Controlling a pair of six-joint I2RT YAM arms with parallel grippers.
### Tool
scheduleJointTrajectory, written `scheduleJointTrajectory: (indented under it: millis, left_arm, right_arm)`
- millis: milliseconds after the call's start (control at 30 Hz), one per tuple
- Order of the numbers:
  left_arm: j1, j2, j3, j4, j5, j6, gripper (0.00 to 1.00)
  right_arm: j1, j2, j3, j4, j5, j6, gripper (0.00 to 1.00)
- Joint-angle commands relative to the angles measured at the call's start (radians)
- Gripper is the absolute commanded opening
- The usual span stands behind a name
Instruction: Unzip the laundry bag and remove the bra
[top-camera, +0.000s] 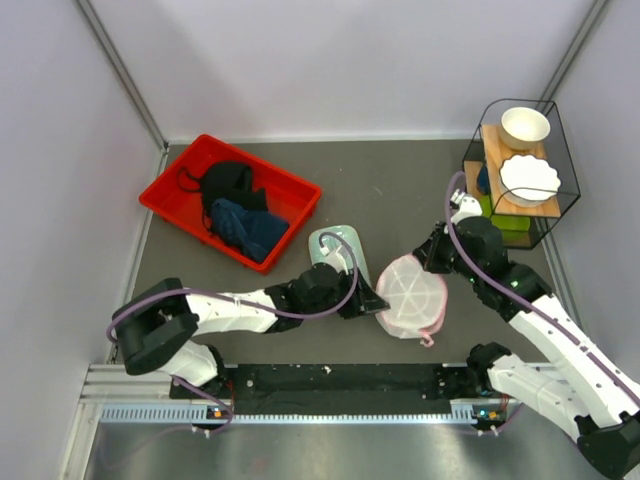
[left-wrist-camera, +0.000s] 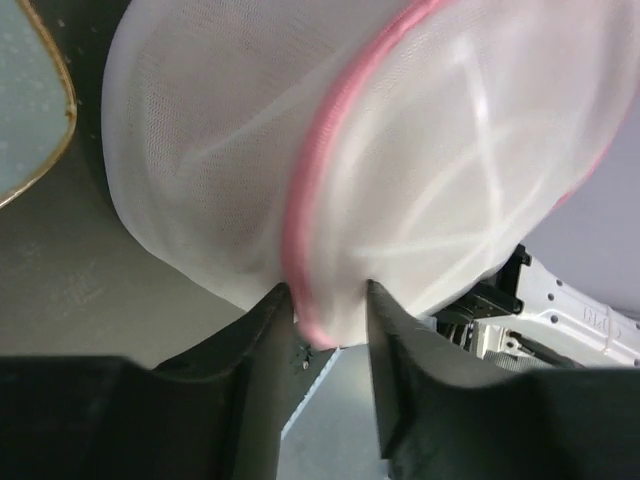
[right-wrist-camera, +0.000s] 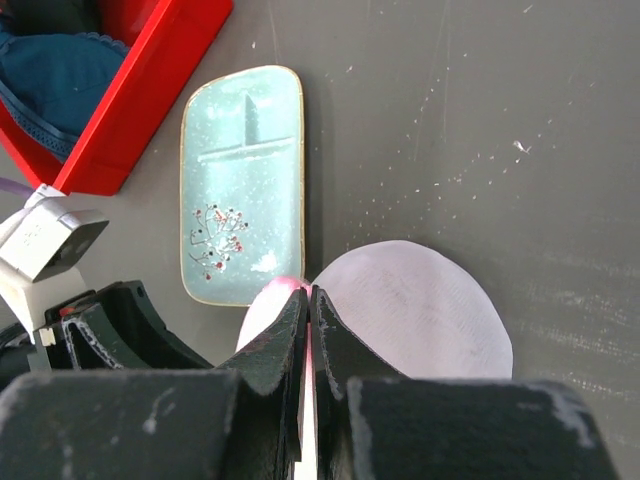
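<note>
Bag (top-camera: 410, 295): round, white translucent mesh, pink trim (left-wrist-camera: 300, 200). Your left end effector (left-wrist-camera: 330, 305) partly open at trim; your right end effector (right-wrist-camera: 308, 297) pinching bag edge. Glossy mint tray (right-wrist-camera: 240, 170) on desk (right-wrist-camera: 480, 120).

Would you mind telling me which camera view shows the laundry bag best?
The top external view: the whole round laundry bag shows there. The left wrist view gives a cropped close-up of its mesh and pink trim, between the left gripper's parted fingers. The right wrist view shows only part, beyond the shut right gripper.
</note>
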Motion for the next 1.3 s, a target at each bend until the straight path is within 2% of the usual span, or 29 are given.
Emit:
scheduleJointTrajectory:
  millis: [0,67,100,167,200,300,400,533,733,833,867,900,967,1000,1067,1133,1267]
  left_arm:
    - [0.008,-0.030,0.019,0.038,0.011,0.004,0.32]
    - [0.014,-0.053,0.088,-0.088,-0.028,0.053,0.25]
    - [0.017,-0.066,0.119,-0.211,-0.039,0.117,0.22]
    - [0.031,-0.067,0.219,-0.317,-0.057,0.201,0.21]
    - [0.038,-0.058,0.249,-0.396,-0.057,0.222,0.16]
    - [0.067,-0.034,0.345,-0.417,-0.065,0.300,0.08]
    - [0.116,0.026,0.429,-0.423,-0.008,0.380,0.06]
    - [0.204,0.153,0.570,-0.470,0.108,0.470,0.06]
    - [0.231,0.394,0.869,-0.588,0.164,0.598,0.10]
    - [0.231,0.503,1.027,-0.664,0.162,0.637,0.23]
    - [0.231,0.525,1.059,-0.677,0.164,0.645,0.30]
    - [0.231,0.552,1.108,-0.697,0.171,0.650,0.45]
    - [0.228,0.556,1.129,-0.697,0.170,0.660,0.59]
    - [0.227,0.540,1.129,-0.697,0.168,0.668,0.69]
    - [0.222,0.493,1.121,-0.704,0.143,0.696,0.80]
    - [0.219,0.448,1.081,-0.705,0.116,0.711,0.89]
    - [0.215,0.274,0.974,-0.699,0.000,0.740,0.91]
  right_arm:
    - [0.006,-0.027,0.019,0.008,0.039,-0.022,0.00]
    - [0.004,-0.046,0.017,-0.004,0.050,-0.030,0.00]
    - [0.006,-0.053,0.017,-0.013,0.064,-0.032,0.00]
    - [0.006,-0.075,0.017,-0.047,0.078,-0.039,0.00]
    - [0.006,-0.084,0.019,-0.058,0.081,-0.041,0.00]
    - [0.006,-0.110,0.016,-0.085,0.067,-0.035,0.00]
    - [0.004,-0.139,0.017,-0.122,0.084,-0.035,0.00]
    - [0.004,-0.178,0.005,-0.162,0.073,-0.019,0.00]
    - [0.004,-0.240,-0.007,-0.220,0.049,0.017,0.00]
    - [0.006,-0.257,-0.030,-0.224,0.018,0.044,0.00]
    - [0.004,-0.257,-0.047,-0.225,0.026,0.044,0.00]
    - [0.006,-0.257,-0.053,-0.225,0.041,0.047,0.00]
    - [0.006,-0.254,-0.073,-0.222,0.052,0.056,0.00]
    - [0.006,-0.251,-0.078,-0.221,0.062,0.057,0.00]
    - [0.006,-0.245,-0.086,-0.216,0.073,0.064,0.00]
    - [0.006,-0.245,-0.089,-0.208,0.087,0.064,0.00]
    - [0.006,-0.238,-0.072,-0.198,0.095,0.056,0.00]
